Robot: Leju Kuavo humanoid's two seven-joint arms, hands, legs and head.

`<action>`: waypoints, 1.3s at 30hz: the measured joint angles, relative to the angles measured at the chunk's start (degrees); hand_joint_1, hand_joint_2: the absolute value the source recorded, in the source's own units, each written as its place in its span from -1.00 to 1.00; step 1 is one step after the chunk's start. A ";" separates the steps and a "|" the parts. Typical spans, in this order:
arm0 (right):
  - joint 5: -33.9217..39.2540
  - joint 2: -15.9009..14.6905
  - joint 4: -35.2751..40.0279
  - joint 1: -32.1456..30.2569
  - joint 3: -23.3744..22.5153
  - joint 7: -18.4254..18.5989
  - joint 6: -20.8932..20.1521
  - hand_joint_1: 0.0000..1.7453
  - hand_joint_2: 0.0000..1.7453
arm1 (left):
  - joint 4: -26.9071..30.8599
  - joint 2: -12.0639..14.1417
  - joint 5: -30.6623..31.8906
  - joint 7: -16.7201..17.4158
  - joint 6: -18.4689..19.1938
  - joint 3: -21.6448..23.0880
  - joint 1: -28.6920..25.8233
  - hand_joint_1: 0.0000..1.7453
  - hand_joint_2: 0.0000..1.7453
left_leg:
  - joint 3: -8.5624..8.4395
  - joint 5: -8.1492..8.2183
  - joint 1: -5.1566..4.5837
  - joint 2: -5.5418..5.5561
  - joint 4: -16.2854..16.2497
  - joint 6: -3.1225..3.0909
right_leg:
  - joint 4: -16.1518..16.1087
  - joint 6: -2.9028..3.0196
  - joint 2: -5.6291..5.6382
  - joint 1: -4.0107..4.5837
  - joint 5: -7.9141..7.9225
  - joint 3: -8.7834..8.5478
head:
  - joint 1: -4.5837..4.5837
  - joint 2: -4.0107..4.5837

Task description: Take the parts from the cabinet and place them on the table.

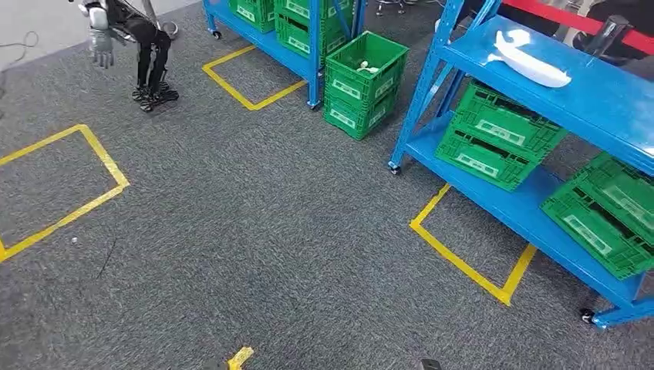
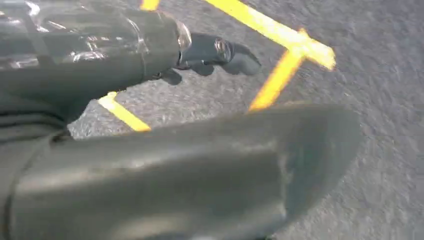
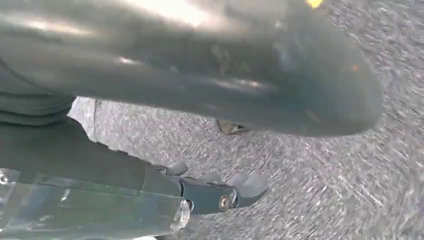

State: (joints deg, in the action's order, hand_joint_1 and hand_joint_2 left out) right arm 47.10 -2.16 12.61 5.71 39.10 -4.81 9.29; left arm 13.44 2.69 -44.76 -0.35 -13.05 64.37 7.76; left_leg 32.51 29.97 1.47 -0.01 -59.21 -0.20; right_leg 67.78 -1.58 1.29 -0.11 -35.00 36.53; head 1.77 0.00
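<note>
A white moulded part [image 1: 532, 65] lies on the upper shelf of the blue cabinet rack [image 1: 609, 108] at the right of the head view. Green crates [image 1: 501, 135] sit on its lower shelf. More small white parts [image 1: 368, 68] lie in the top of a stack of green crates [image 1: 362, 85] on the floor. My left hand [image 2: 165, 155] hangs over the grey carpet with thumb and fingers [image 2: 220, 50] stretched out, holding nothing. My right hand [image 3: 200, 80] hangs the same way over the carpet, fingers [image 3: 220, 192] straight and empty.
A second blue rack [image 1: 266, 38] with green crates stands at the back. Another robot [image 1: 143, 46] stands at the far left. Yellow tape squares [image 1: 463, 258] mark the carpet in front of the racks and at the left [image 1: 92, 166].
</note>
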 joint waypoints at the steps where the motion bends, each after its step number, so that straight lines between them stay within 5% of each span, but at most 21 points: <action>1: 0.17 0.00 0.00 0.17 0.00 -0.15 0.00 -1.00 -1.00 | -0.02 0.00 0.00 0.09 -0.02 0.00 -0.13 -1.00 -1.00 | -0.16 0.22 -0.06 -1.01 0.00 -0.04 | 4.19 -0.21 -0.64 -0.06 -1.51 2.34 | 0.11 0.00; 3: 0.33 0.00 0.00 -0.14 0.00 -0.20 0.00 -1.00 -1.00 | -0.04 0.11 0.00 0.26 -0.13 0.00 -0.14 -1.00 -1.00 | -0.64 0.82 -0.19 -2.81 -0.01 0.00 | 7.38 -0.36 -1.14 -0.25 -0.99 4.31 | 0.35 0.00; 6: 0.55 -0.26 -0.04 -0.73 0.00 -0.41 0.00 -1.00 -1.00 | -0.02 -0.07 0.22 0.37 -0.13 0.00 0.22 -1.00 -1.00 | -1.94 1.69 -0.40 -4.38 0.00 0.20 | -3.90 0.58 -2.45 -0.13 6.82 -0.82 | 1.07 0.00; 7: 0.72 -0.42 -0.07 -0.64 0.00 -0.41 0.00 -1.00 -1.00 | 0.00 -0.24 0.37 0.50 -0.13 -0.02 0.29 -1.00 -1.00 | -2.10 1.97 -0.38 -4.93 0.14 0.35 | -7.51 1.41 -5.10 0.44 7.35 -2.56 | 1.22 0.00; 8: 0.90 -0.52 -0.07 -0.43 0.00 -0.42 0.00 -1.00 -1.00 | -0.02 -0.33 0.44 0.52 -0.13 0.00 0.41 -1.00 -1.00 | -2.36 2.24 -0.81 -5.30 0.06 0.80 | -8.53 1.90 -6.06 1.08 6.76 -2.97 | 1.09 0.00; 12: 1.07 -0.66 -0.07 -0.53 0.00 -0.37 0.02 -1.00 -1.00 | 0.09 -0.52 0.55 0.55 -0.17 0.00 0.62 -1.00 -1.00 | -3.31 2.80 -0.83 -7.22 0.71 1.97 | -9.84 2.69 -3.87 0.92 6.49 -3.70 | 1.11 0.00; 13: 1.09 -0.55 -0.09 -0.78 0.00 -0.35 0.00 -1.00 -1.00 | 0.13 -0.50 0.59 0.55 -0.17 0.00 0.76 -1.00 -1.00 | -3.28 3.46 -0.46 -2.31 -0.21 2.23 | -10.47 2.81 -3.55 0.59 6.78 -4.17 | 0.94 0.00; 14: 1.09 -0.55 -0.13 -0.55 0.02 -0.31 0.00 -1.00 -1.00 | 0.13 -0.52 0.61 0.50 -0.17 0.00 0.79 -1.00 -1.00 | -1.78 4.95 -0.47 0.04 -2.91 2.26 | -10.70 2.97 -2.92 0.36 6.85 -4.36 | 0.76 0.00; 17: 1.09 -0.55 -0.11 0.04 0.00 -0.31 0.00 -1.00 -1.00 | 0.11 -0.50 0.61 0.57 -0.17 0.00 0.42 -1.00 -1.00 | 5.42 9.54 -0.43 0.51 -15.21 2.54 | -10.66 3.54 -0.37 0.29 6.65 -4.48 | -0.20 0.00; 19: 1.14 -0.55 -0.15 -0.24 0.00 -0.28 0.00 -1.00 -1.00 | 0.11 -0.50 0.63 0.57 -0.17 0.00 0.43 -1.00 -1.00 | 6.76 6.85 -0.39 0.29 -15.05 2.64 | -10.61 3.32 1.36 0.20 6.36 -4.94 | -0.53 0.00; 21: 1.33 -0.52 -0.15 -0.43 0.00 -0.31 0.00 -1.00 -1.00 | 0.11 -0.44 0.63 0.57 -0.17 0.00 0.47 -1.00 -1.00 | 3.63 0.31 -0.16 1.58 -6.74 2.76 | -10.13 2.77 3.08 -0.06 5.67 -5.57 | -0.92 0.00; 22: 1.40 -0.52 -0.15 -0.45 0.00 -0.31 0.00 -1.00 -1.00 | 0.11 -0.39 0.61 0.57 -0.17 0.00 0.46 -1.00 -1.00 | 2.29 -1.66 0.31 5.28 -2.58 2.85 | -9.65 2.38 3.83 -0.18 5.19 -5.42 | -1.38 0.00; 23: 1.42 -0.57 -0.15 -0.24 0.00 -0.31 0.00 -1.00 -1.00 | 0.11 -0.39 0.61 0.61 -0.15 0.00 0.42 -1.00 -1.00 | 1.70 -0.49 0.72 7.57 -1.71 2.77 | -8.91 1.88 4.52 0.09 4.73 -5.00 | -1.93 0.00; 27: 1.44 -0.63 -0.17 -0.20 0.00 -0.31 0.00 -1.00 -1.00 | 0.13 -0.35 0.55 0.85 -0.13 0.02 0.46 -1.00 -1.00 | 0.84 0.25 0.46 4.03 -0.87 1.06 | -9.20 0.61 8.02 -0.72 4.93 -4.24 | -1.64 0.00; 29: 1.42 -0.44 -0.15 -0.22 0.02 -0.31 0.00 -1.00 -1.00 | 0.13 -0.37 0.57 0.85 -0.13 0.00 0.56 -1.00 -1.00 | 0.21 0.49 0.33 2.00 -0.54 0.43 | -6.26 0.04 2.10 -0.27 3.34 -2.96 | -0.66 0.00; 30: 1.44 -0.42 -0.15 0.08 0.02 -0.31 -0.02 -1.00 -1.00 | 0.13 -0.35 0.57 0.85 -0.13 0.00 0.46 -1.00 -1.00 | -0.04 0.75 0.15 0.69 -0.54 0.09 | -2.18 -0.27 0.31 -0.34 1.30 -0.72 | -0.26 0.00; 33: 1.44 -0.35 -0.15 0.16 0.02 -0.31 -0.02 -1.00 -1.00 | 0.07 -0.31 0.55 0.94 -0.11 0.00 0.25 -1.00 -1.00 | -0.64 1.60 -0.14 -2.74 -0.56 -0.01 | 8.32 -0.56 -1.22 -0.45 -1.76 5.29 | 0.07 0.00; 35: 1.44 -0.39 -0.17 -0.50 0.02 -0.31 -0.02 -1.00 -1.00 | 0.07 -0.35 0.55 0.94 -0.11 0.00 0.42 -1.00 -1.00 | -1.44 2.22 -0.29 -4.05 -0.56 0.09 | 4.37 -0.15 -1.39 -0.42 2.26 3.53 | 0.48 0.00; 37: 1.44 -0.48 -0.20 -0.66 0.04 -0.31 -0.02 -1.00 -1.00 | 0.13 -0.42 0.55 0.94 -0.11 0.00 0.63 -1.00 -1.00 | -2.45 2.84 -0.47 -5.15 -0.51 0.36 | -5.79 1.12 -3.41 0.06 7.71 -1.27 | 1.03 0.00; 38: 1.44 -0.63 -0.20 -0.54 0.04 -0.31 0.00 -1.00 -1.00 | 0.13 -0.53 0.55 0.94 -0.11 0.00 0.72 -1.00 -1.00 | -2.56 3.05 -0.59 -5.68 -0.34 0.54 | -7.11 1.67 -5.86 0.80 6.25 -2.20 | 0.83 0.00; 39: 1.44 -0.55 -0.17 -0.43 0.04 -0.31 0.00 -1.00 -1.00 | 0.13 -0.50 0.55 0.94 -0.11 0.00 0.75 -1.00 -1.00 | -2.51 3.23 -0.72 -5.97 -0.37 0.88 | -8.37 2.12 -5.83 1.13 6.23 -2.62 | 1.02 0.00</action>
State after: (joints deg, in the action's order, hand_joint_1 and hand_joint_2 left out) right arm 48.54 -2.71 12.44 5.28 39.15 -5.11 9.29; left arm 13.57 2.19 -44.22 0.59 -13.16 64.37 8.52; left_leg 30.00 33.20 0.75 -5.98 -59.58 0.68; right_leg 59.41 0.54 -4.54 1.02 -28.77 33.91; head 2.79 0.00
